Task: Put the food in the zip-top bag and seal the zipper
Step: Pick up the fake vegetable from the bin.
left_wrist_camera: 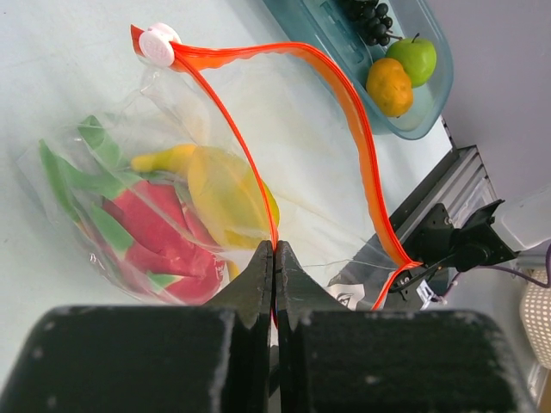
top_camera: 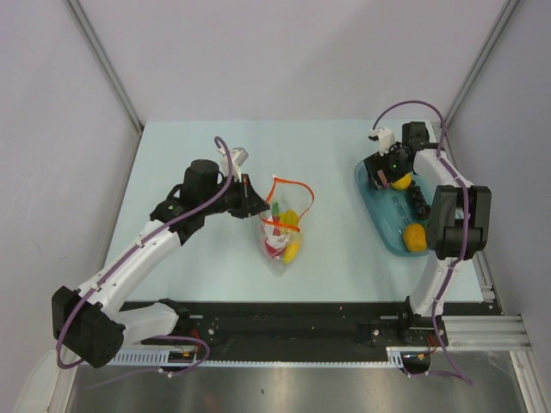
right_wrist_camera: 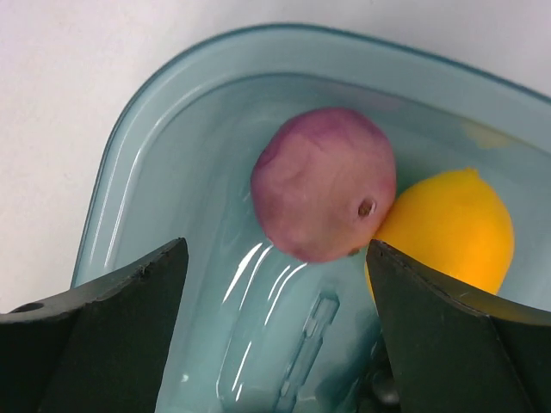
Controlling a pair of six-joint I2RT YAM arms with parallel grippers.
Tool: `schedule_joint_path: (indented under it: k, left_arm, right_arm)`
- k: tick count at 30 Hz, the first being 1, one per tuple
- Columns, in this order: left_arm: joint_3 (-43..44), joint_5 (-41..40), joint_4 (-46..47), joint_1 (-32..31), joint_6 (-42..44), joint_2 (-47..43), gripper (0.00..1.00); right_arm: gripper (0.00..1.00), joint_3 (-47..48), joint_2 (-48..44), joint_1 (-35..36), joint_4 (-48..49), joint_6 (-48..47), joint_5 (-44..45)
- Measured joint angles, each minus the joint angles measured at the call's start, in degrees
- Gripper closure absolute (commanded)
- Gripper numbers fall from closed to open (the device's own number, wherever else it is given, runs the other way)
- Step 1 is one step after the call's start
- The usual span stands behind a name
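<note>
Now, left gripper [top_camera: 250,197]: jaws pressed together [left_wrist_camera: 274,258], pinching the near lip of the zipper [left_wrist_camera: 344,95] where it curves down to the fingertips.
Zip-top bag [top_camera: 281,231]: lying near the middle of the tabletop [top_camera: 215,267], just right of the left gripper, well apart from the bowl; its clear plastic [left_wrist_camera: 284,146] is crinkled and its mouth gapes open.
Zipper in the top view [top_camera: 294,184]: an orange-red loop at the bag's far end, both lips parted.
Slider [left_wrist_camera: 157,45]: small, white, sitting at one end of the strip.
Food inside the bag: a yellow banana [left_wrist_camera: 215,185] lying against a red piece [left_wrist_camera: 159,237] with green leaves.
Teal bowl [top_camera: 385,225]: beside the right edge of the tabletop.
Right gripper [top_camera: 384,170]: over the bowl's far end, jaws spread wide [right_wrist_camera: 275,258], gripping nothing.
Purple ball [right_wrist_camera: 323,194]: on the bowl's floor [right_wrist_camera: 172,129] between the spread fingers, touching a yellow fruit [right_wrist_camera: 448,228]; whether a finger touches either, I cannot tell.
Other food in the bowl: an orange [top_camera: 415,237] at the near end, a green apple [left_wrist_camera: 411,58] beside it, dark grapes [left_wrist_camera: 370,17] mid-bowl.
</note>
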Motion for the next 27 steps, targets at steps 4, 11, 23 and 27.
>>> schedule_joint_path:
  k: [4,11,23,27]
  left_arm:
    - [0.0,0.0,-0.24,0.0,0.31,0.04,0.99]
    - [0.0,0.0,-0.24,0.0,0.33,0.11,0.99]
    - [0.0,0.0,-0.26,0.0,0.44,0.15,1.0]
    - [0.0,0.02,-0.26,0.0,0.74,0.15,1.0]
  right_arm:
    - [0.09,0.15,1.49,1.22,2.67,-0.42,1.05]
    - [0.14,0.42,6.16,1.92,7.43,-1.62,3.82]
    - [0.6,0.11,4.33,0.42,4.85,-1.09,2.47]
    - [0.6,1.95,-3.08,0.11,-0.5,0.98,-1.49]
